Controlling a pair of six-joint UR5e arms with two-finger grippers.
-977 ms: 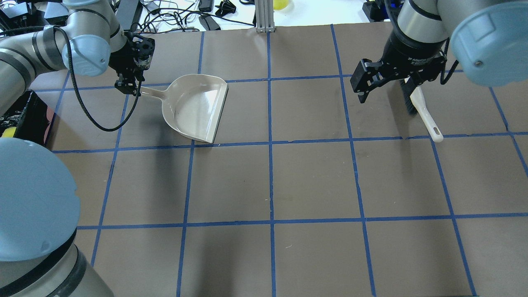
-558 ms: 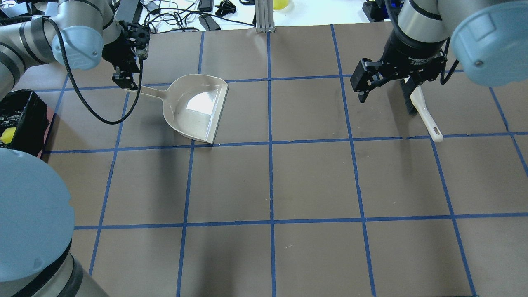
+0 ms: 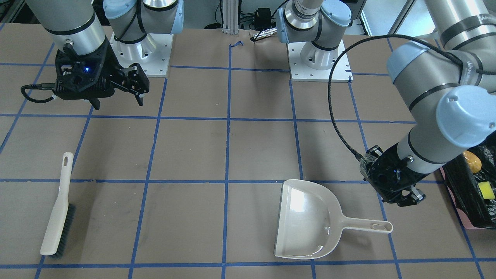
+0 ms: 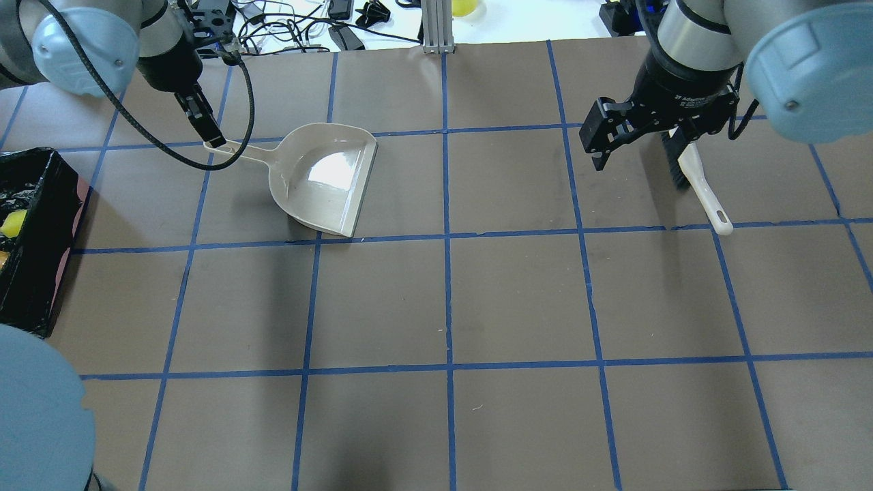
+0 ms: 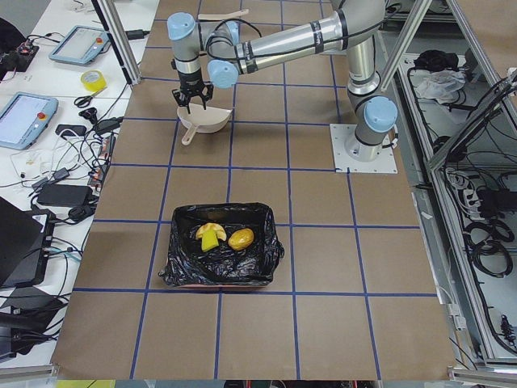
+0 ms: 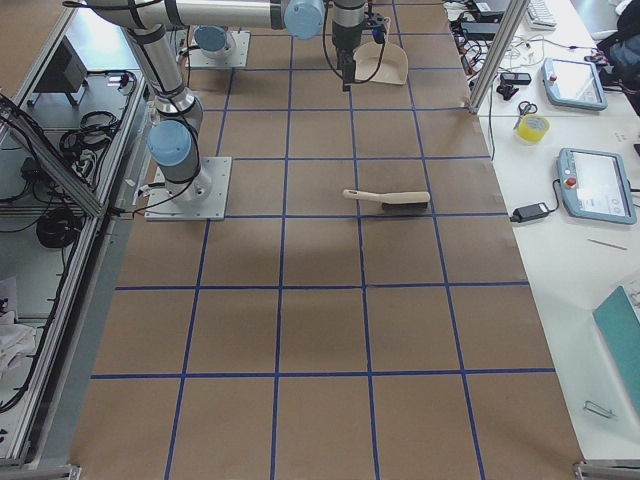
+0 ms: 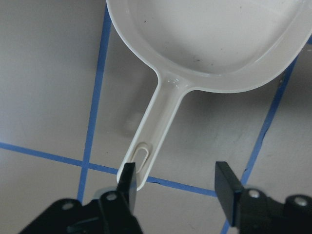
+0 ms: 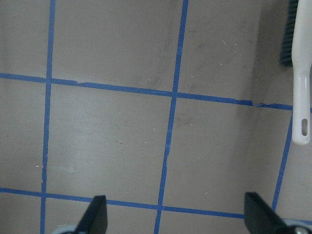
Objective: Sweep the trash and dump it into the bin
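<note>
**Lying inside the bin (image 5: 182, 271), the trash (image 5: 241, 238); both grippers open**

The bin, lined with a crinkled black bag (image 5: 266, 242), stands at the table's end on the robot's left side. Inside it, 2 items are seen clearly: the orange-brown lump (image 3: 472, 161) and, just beside it, the yellow-green sponge (image 3: 486, 190). In the exterior left view they lie close together in the middle of the bag. A 3rd item I cannot make out.

Near the bin, but apart from it, the beige dustpan (image 3: 306, 221) lies flat on the table (image 3: 193, 155), with its handle (image 7: 156, 126) pointing toward the bin side. The pan shows only some small dark specks.

The left gripper (image 7: 175, 178) is over the end of the handle. Its jaws stand moderately apart and grip nothing; in the wrist view the handle's tip is right at 1 finger (image 7: 127, 175), and the other finger is well away from it.

The right gripper (image 3: 116, 99) hangs over the table on the other side, with jaws spread wide and nothing between them. The brush (image 3: 58, 217) lies flat on the table near this gripper, untouched; in the right wrist view its handle and bristles show at the right edge.
</note>
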